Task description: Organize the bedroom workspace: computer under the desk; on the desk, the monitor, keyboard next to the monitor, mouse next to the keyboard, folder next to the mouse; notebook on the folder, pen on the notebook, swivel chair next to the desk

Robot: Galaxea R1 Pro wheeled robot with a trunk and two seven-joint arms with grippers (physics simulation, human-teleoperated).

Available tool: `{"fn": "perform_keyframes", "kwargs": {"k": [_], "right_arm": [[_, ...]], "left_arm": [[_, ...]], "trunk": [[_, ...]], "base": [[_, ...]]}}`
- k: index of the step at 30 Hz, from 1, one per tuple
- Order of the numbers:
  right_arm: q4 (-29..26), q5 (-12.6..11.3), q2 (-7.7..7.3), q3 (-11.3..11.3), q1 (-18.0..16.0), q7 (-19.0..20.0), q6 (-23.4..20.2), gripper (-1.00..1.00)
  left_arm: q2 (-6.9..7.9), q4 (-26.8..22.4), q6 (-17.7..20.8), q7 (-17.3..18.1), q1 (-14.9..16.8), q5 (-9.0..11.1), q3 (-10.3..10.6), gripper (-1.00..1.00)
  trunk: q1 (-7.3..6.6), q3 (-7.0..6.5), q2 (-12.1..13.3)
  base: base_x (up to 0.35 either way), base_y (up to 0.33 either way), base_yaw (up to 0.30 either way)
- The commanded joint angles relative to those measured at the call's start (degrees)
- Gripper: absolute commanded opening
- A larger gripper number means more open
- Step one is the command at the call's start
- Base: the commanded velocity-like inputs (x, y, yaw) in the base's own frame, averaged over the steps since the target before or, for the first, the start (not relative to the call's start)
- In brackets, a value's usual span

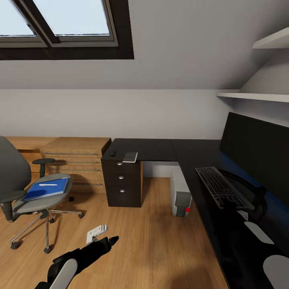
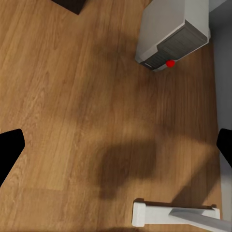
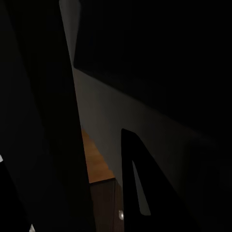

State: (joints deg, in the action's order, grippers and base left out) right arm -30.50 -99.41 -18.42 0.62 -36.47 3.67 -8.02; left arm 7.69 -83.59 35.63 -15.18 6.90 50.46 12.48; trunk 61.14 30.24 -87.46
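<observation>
1. Folder (image 1: 46, 188): blue, flat on the swivel chair (image 1: 24, 188) seat, far left.
2. Keyboard (image 1: 222, 186) and monitor (image 1: 257, 150): on the desk (image 1: 160, 148), right.
3. Computer (image 1: 180, 194): on the floor under the desk.
4. My left tool (image 1: 102, 239): fingers apart above the wood floor (image 1: 152, 241).
5. My right tool: state cannot be told.

Left arm (image 1: 76, 261) black, white oval panels; black pointed end effector (image 1: 108, 241).
</observation>
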Motion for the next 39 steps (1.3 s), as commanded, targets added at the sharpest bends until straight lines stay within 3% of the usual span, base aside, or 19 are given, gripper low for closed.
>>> {"fn": "perform_keyframes", "kwargs": {"k": [1,11,12,30,39], "right_arm": [[0.27,-0.15,-0.04,0.08,-0.01,-4.11,-0.15,-1.0],[0.28,-0.09,-0.04,0.08,-0.01,-4.11,-0.15,-1.0],[0.28,-0.09,-0.04,0.08,-0.01,-4.11,-0.15,1.0],[0.28,-0.16,-0.04,0.1,-0.01,-4.11,-0.15,1.0],[0.28,-0.17,0.04,0.16,-0.01,-4.11,-0.15,1.0]], "left_arm": [[0.05,-0.08,0.06,-0.56,0.04,0.6,0.09,1.0],[0.05,-0.08,0.06,-0.56,0.04,0.55,0.11,1.0],[0.05,-0.08,0.06,-0.56,0.04,0.54,0.12,1.0],[0.05,-0.08,0.12,-0.47,0.04,0.6,0.18,1.0],[0.13,-0.08,0.22,-0.47,0.04,0.6,0.18,1.0]], "trunk": [[0.0,0.07,-0.03],[0.0,0.07,-0.03],[0.0,0.07,-0.03],[0.0,0.07,-0.03],[0.0,0.07,-0.03]], "base": [[0.0,0.0,0.0],[-0.013,-0.009,0.0],[-0.156,-0.113,0.0],[-0.259,-0.188,0.0],[-0.053,-0.04,0.0]]}}
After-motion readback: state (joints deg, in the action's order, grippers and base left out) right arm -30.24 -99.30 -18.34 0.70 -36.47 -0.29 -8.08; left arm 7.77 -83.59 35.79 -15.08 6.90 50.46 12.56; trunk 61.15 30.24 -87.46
